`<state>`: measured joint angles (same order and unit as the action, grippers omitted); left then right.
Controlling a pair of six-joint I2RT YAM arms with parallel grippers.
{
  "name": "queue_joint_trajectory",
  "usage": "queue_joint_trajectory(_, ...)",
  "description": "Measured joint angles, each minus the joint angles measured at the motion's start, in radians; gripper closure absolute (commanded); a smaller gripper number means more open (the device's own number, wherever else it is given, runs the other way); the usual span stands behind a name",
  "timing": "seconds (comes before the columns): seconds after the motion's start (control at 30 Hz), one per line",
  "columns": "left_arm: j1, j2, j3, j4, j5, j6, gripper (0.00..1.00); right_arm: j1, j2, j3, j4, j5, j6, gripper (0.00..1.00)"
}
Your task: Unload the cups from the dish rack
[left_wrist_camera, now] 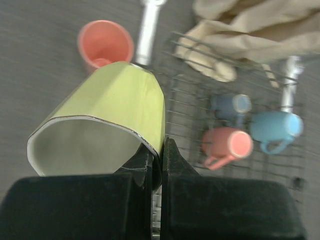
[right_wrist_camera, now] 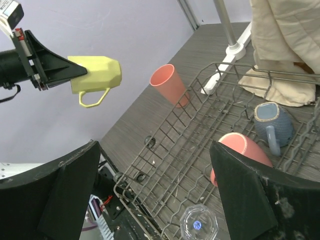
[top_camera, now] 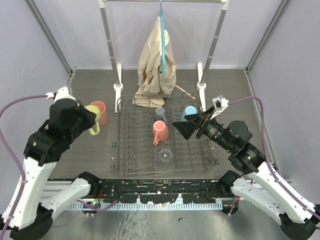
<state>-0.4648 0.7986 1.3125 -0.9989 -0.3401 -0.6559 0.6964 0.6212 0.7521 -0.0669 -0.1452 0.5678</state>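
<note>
one yellow mug (left_wrist_camera: 117, 95) by its rim in the left pincer (left_wrist_camera: 156, 152)

— What do the two arms look like?
— The left arm (top_camera: 26, 180) and right arm (top_camera: 280, 192) share glossy white shell links, rounded black joint housings and black bases.
— Any wiring?
— A mauve cable (top_camera: 27, 98) trails from each wrist, by a small white plug (top_camera: 49, 94).
— And the fingers?
— On the right gripper (right_wrist_camera: 155, 150), matte black wedge fingers (right_wrist_camera: 250, 200) speckled with pale scuffs.
</note>
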Motion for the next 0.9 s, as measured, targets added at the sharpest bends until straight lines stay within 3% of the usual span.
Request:
queue_joint_trajectory(0.17, 0.072, 0.135, 0.074, -0.110, -0.134, 0.023, 1.00, 0.000, -0.032, -0.005, -0.043, 0.024, -0.042, 0.04)
queue_joint_trajectory(0.5, 0.568, 0.333, 0.113, -0.100, 0.043, 0.081, 1.00, 0.000, -0.094, -0.011, -0.101, 0.060, -0.108, 0.03)
queue_joint_trajectory(0.9, 0.714, 0.615, 0.058, 0.051, 0.211, 0.135, 1.00, 0.000, -0.084, -0.012, -0.122, 0.070, -0.136, 0.03)
